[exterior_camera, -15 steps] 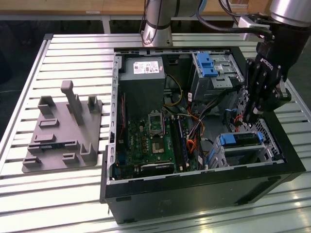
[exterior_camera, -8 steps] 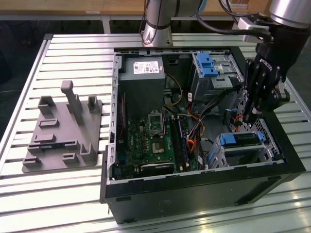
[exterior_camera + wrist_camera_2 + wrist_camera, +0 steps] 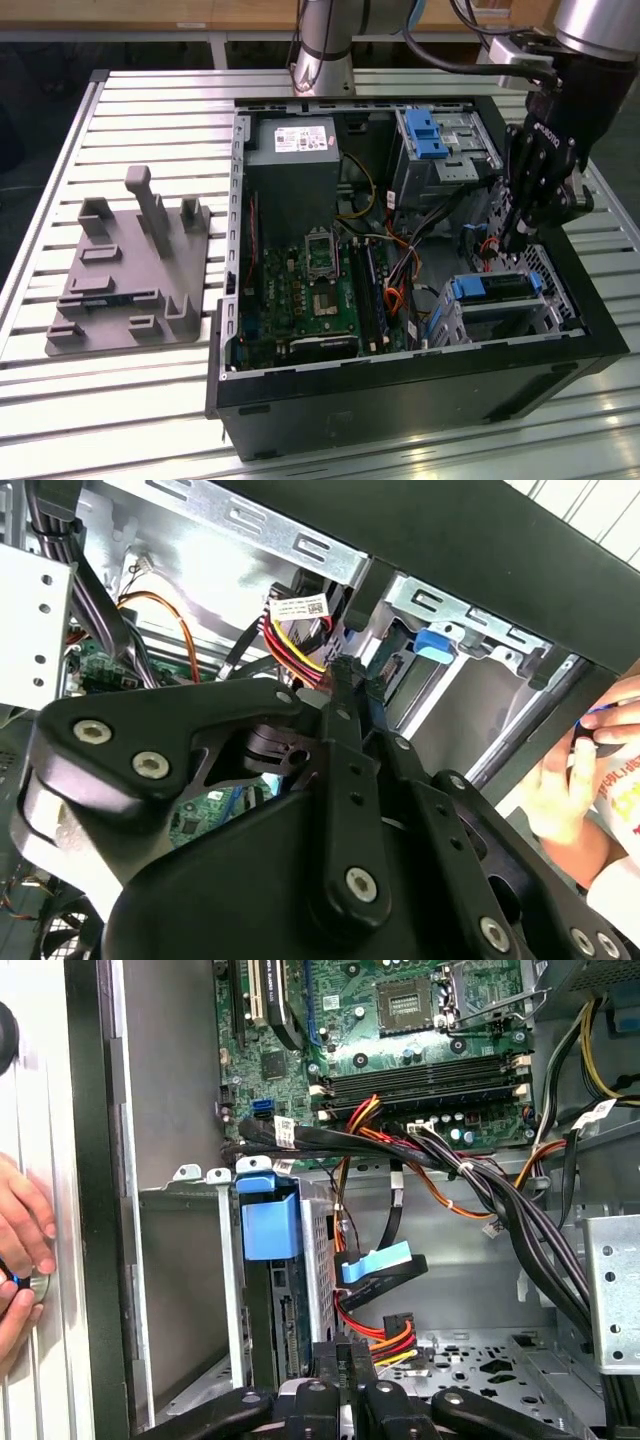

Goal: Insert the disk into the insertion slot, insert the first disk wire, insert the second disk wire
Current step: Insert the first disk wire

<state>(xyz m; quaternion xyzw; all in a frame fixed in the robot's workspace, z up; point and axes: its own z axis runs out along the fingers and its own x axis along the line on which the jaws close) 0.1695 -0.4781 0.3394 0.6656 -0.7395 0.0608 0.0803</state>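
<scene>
Bright glare on table [image 3: 120,420], dim case [image 3: 400,388] interior

None of the print is legible except the word ROBOTIQ. In the exterior view a white rectangular sticker [image 3: 305,140] with dark print lies on top of the grey metal power supply box [image 3: 290,195], and a short line of white lettering [image 3: 548,140] runs along the black end effector [image 3: 512,238]. In the second wrist view a small white paper tag [image 3: 300,607] wraps the red, yellow and black wire bundle [image 3: 296,645]; in the first wrist view another white tag [image 3: 284,1130] clings to a black cable [image 3: 340,1140]
</scene>
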